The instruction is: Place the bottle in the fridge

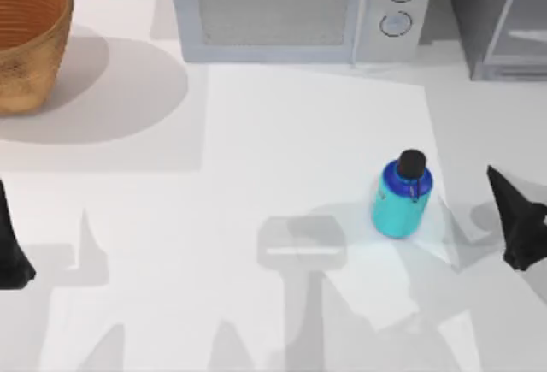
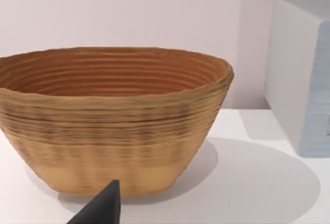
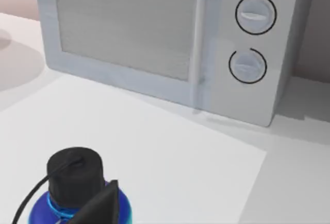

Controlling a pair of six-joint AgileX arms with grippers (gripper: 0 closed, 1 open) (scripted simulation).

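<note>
The bottle (image 1: 402, 197), teal with a blue shoulder and a black cap, stands on the white table right of centre. In the right wrist view the bottle (image 3: 72, 183) shows its cap and blue shoulder close by. My right gripper (image 1: 500, 186) hovers to the right of the bottle, apart from it, near the table's right edge. A dark tip of my right gripper (image 3: 100, 206) overlaps the bottle's shoulder in the right wrist view. The fridge (image 1: 504, 21), dark grey with a pale framed panel, stands at the far right corner. My left gripper (image 1: 8, 244) is parked at the left edge.
A light grey microwave (image 1: 299, 8) with two round dials stands at the back centre, just left of the fridge. A woven wooden basket (image 1: 26, 38) sits at the back left, and the same basket (image 2: 113, 121) faces the left wrist camera.
</note>
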